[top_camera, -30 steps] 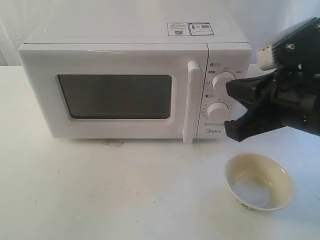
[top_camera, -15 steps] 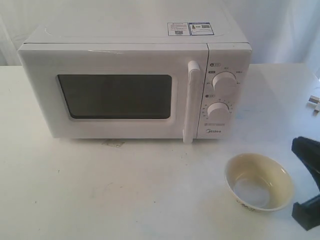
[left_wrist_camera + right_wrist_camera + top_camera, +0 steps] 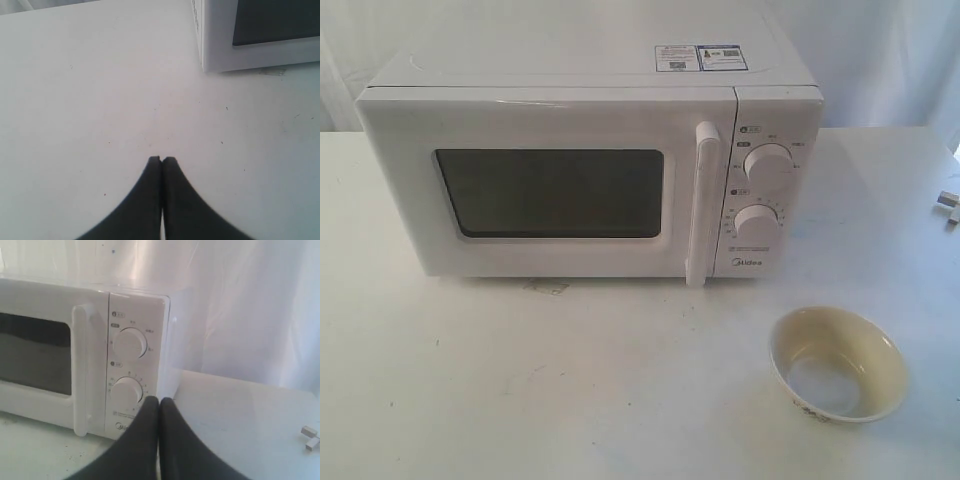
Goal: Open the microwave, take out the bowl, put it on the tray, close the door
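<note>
The white microwave (image 3: pixel 590 90) stands at the back of the white table, its door (image 3: pixel 550 190) shut, with the white bar handle (image 3: pixel 701 205) beside the two knobs. The cream bowl (image 3: pixel 837 362) sits upright on the table in front of the knob panel, to the right. No tray shows in any view. Neither gripper appears in the exterior view. My left gripper (image 3: pixel 161 159) is shut and empty over bare table near the microwave's corner (image 3: pixel 202 60). My right gripper (image 3: pixel 159 400) is shut and empty, facing the knob panel (image 3: pixel 129 365).
A small grey metal piece (image 3: pixel 947 205) lies on the table (image 3: pixel 570 380) at the far right, also seen in the right wrist view as small blocks (image 3: pixel 310 436). A white curtain hangs behind the microwave.
The right gripper, open near the knobs one second ago, drew back to the lower right and has left the exterior view. It now shows shut. Bowl and microwave have not moved.
</note>
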Motion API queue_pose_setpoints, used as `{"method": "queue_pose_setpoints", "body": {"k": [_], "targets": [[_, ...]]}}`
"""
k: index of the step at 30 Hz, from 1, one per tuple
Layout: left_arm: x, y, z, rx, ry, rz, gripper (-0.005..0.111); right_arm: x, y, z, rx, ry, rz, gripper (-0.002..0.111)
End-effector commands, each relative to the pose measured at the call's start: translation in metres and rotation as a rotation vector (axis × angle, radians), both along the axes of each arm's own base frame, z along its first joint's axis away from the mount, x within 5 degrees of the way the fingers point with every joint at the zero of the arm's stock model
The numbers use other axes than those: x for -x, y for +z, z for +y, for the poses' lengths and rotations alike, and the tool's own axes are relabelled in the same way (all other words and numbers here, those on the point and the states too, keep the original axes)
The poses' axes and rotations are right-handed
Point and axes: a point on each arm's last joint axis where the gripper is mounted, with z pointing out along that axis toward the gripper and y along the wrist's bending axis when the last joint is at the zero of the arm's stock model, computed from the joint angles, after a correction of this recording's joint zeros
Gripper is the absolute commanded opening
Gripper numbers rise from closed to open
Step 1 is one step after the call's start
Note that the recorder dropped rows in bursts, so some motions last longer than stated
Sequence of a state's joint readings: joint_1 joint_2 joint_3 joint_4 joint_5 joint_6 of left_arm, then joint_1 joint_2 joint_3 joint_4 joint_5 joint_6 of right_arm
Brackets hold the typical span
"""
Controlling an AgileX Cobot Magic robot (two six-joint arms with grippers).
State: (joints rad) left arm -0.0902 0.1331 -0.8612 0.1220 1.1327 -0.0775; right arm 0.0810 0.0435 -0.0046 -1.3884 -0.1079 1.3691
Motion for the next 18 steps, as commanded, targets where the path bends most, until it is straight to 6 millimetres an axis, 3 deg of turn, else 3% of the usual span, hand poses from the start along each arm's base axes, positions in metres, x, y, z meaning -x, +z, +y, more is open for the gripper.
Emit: {"method": "queue_pose_setpoints", "body": {"k": [1,13,18], "targets": [[0.0061,-0.0066,0.0006,0.003,0.001,0.08,0.0,0.0014,-0.0009,-0.0063,-0.015,-0.069,-0.011,0.0],[0.0061,-0.0066,0.0006,0.001,0.0,0.08,0.0,0.0009,-0.0019,-0.0109,-0.064,-0.117,0.006,0.0],[0.0061,-0.0066,0.0006,0.001,0.0,0.08,0.0,0.0007,-0.0059,-0.0116,0.005,-0.13,0.041,0.0]]}}
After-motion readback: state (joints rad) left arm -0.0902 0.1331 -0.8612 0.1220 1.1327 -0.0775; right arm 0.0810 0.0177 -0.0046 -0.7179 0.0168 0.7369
